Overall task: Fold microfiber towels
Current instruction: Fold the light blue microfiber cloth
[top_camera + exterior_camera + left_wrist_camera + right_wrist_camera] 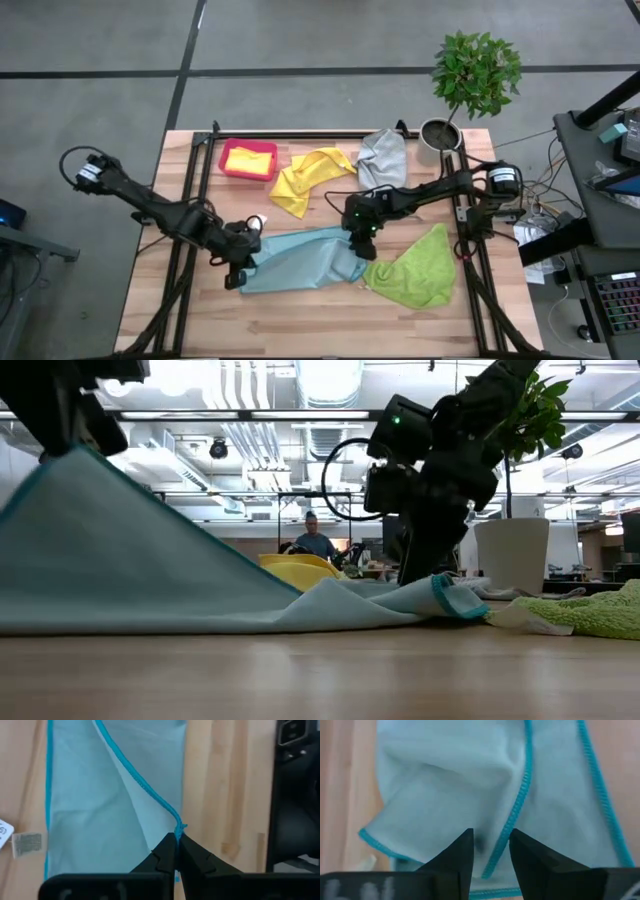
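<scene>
Left gripper [243, 262]: fingers pressed together on a hemmed corner of the light blue towel [300, 262]; that corner is raised off the table, as the low view shows.
Pink-red bin [247, 160]: far left of the table [300, 325]; a yellow towel [250, 160] lies inside, flat and compact, likely already folded.
Second yellow towel [310, 178]: crumpled, just beside the bin; unfolded.
Light blue towel: spread between the two grippers, one end lifted, fold apparently under way but not closed.
Right gripper [357, 232]: low over the towel's other end, fingers part-open astride a hemmed fold of cloth; whether they grip it cannot be told.
Grey towel [384, 157]: bunched near the potted plant [470, 80]; unfolded.
Lime green towel [415, 268]: rumpled at the right; unfolded.
Progress: judged early; one towel binned, one in hand, three left.
</scene>
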You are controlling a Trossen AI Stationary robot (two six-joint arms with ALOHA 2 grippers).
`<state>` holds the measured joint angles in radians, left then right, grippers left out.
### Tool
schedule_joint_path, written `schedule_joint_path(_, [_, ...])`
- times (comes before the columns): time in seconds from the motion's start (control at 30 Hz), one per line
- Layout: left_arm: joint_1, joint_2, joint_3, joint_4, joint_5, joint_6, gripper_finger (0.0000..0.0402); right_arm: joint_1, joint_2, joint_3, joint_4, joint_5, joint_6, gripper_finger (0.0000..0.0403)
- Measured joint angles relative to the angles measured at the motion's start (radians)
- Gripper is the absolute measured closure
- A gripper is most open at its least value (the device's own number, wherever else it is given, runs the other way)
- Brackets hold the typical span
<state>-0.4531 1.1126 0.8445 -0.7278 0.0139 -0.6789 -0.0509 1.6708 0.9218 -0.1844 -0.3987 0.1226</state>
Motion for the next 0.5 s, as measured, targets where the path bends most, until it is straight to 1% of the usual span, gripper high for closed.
schedule_joint_path(0.1, [-0.013, -0.001, 0.031, -0.032, 0.004, -0.038, 0.0401, 0.0, -0.001, 0.001, 0.016, -0.051, -0.011, 0.0311])
schedule_joint_path(0.2, [-0.026, -0.001, 0.06, -0.082, 0.012, -0.083, 0.0401, 0.001, -0.028, 0.001, 0.006, -0.054, -0.011, 0.0347])
schedule_joint_path(0.3, [-0.046, -0.001, 0.081, -0.094, 0.027, -0.116, 0.0402, 0.001, -0.074, 0.001, -0.008, -0.054, -0.012, 0.0385])
schedule_joint_path(0.5, [-0.118, -0.002, 0.132, -0.087, 0.077, -0.242, 0.0402, 0.023, -0.196, 0.001, -0.073, -0.054, 0.019, 0.0394])
